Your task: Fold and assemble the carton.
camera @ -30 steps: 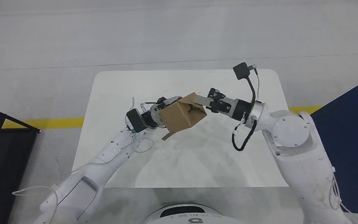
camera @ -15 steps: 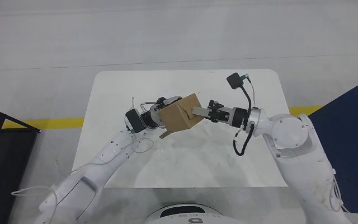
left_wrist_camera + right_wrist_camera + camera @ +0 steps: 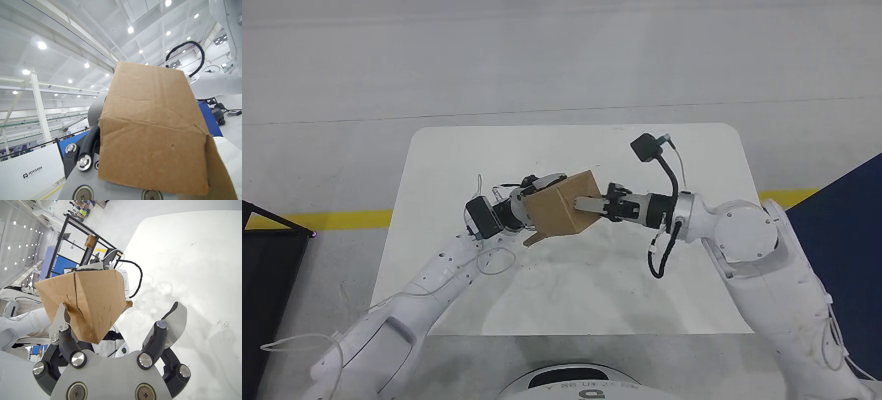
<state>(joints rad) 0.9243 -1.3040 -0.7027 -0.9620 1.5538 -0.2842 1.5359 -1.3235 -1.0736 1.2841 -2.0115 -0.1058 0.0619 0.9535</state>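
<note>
Carton (image 3: 560, 205) is hanging well above the table (image 3: 642, 290), with the left gripper (image 3: 521, 209) apparently clamping one end. Right gripper (image 3: 118, 308) is standing spread, one finger (image 3: 58, 315) touching the end flap. Advice: push squarely along the crease, left clamp bracing.

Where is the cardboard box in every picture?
Top view: the carton is over the middle of the table.
Left wrist view: the carton is close up, in the centre of the picture.
Right wrist view: the carton is near, with one corner pointing at the camera.
Shared landmark: the white table beneath it.
</note>
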